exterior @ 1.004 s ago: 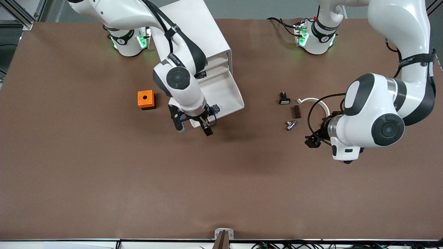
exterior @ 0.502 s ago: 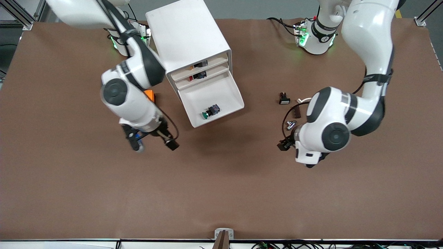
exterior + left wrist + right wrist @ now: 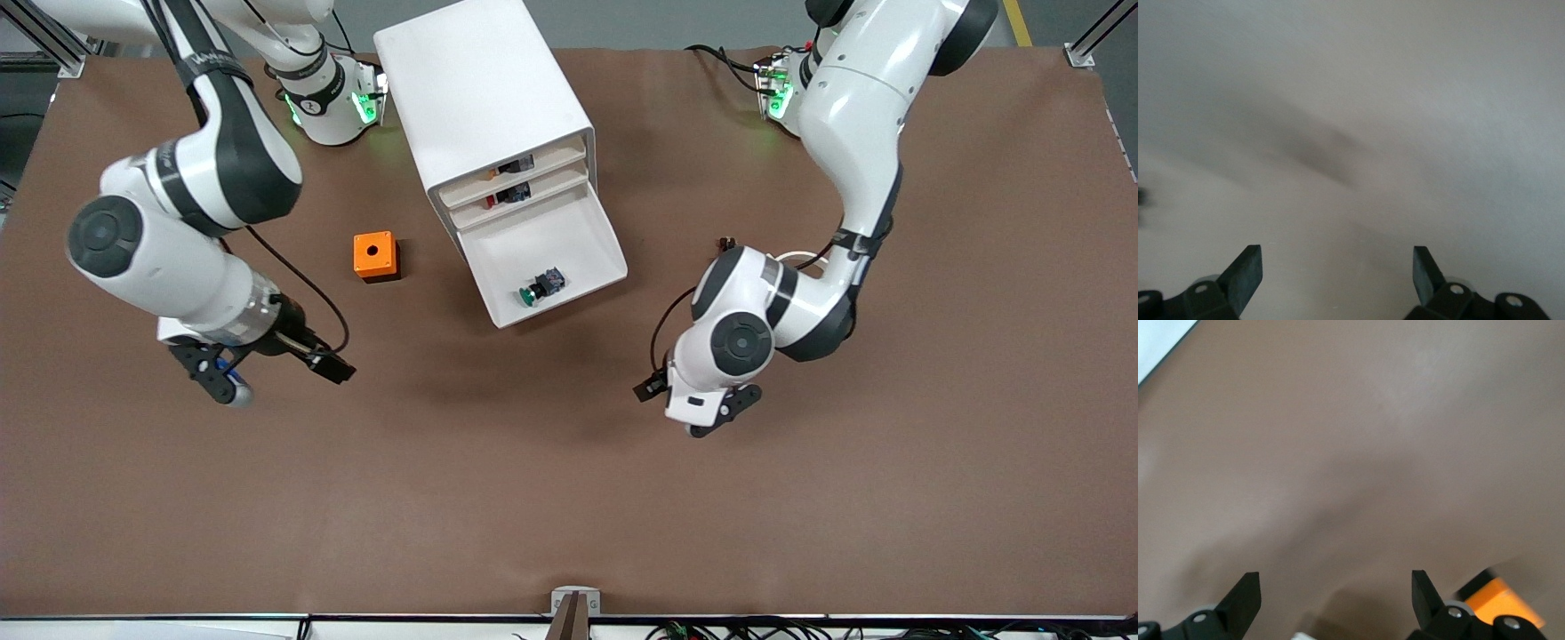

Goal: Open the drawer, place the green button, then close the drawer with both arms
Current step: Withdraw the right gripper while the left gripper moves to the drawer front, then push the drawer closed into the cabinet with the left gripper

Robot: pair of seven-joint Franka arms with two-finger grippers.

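Note:
The white cabinet [image 3: 484,89] stands between the two arm bases. Its third drawer [image 3: 591,236] is pulled out. The button [image 3: 540,286], green cap and black-blue body, lies in the drawer near its front wall. My right gripper [image 3: 218,380] is open and empty over bare table toward the right arm's end, nearer the front camera than the orange cube. It shows open in the right wrist view [image 3: 1336,587]. My left gripper [image 3: 722,415] is open and empty over bare table, beside the drawer's front toward the left arm's end. It shows open in the left wrist view [image 3: 1338,263].
An orange cube [image 3: 374,256] with a round hole sits beside the cabinet and shows in the right wrist view [image 3: 1501,600]. The two upper drawers [image 3: 513,178] show black-and-orange parts. A black button [image 3: 727,242] peeks out from under the left arm.
My right gripper has drawn away from the drawer toward its own end of the table, leaving the button in the drawer. My left gripper has swung toward the drawer's front.

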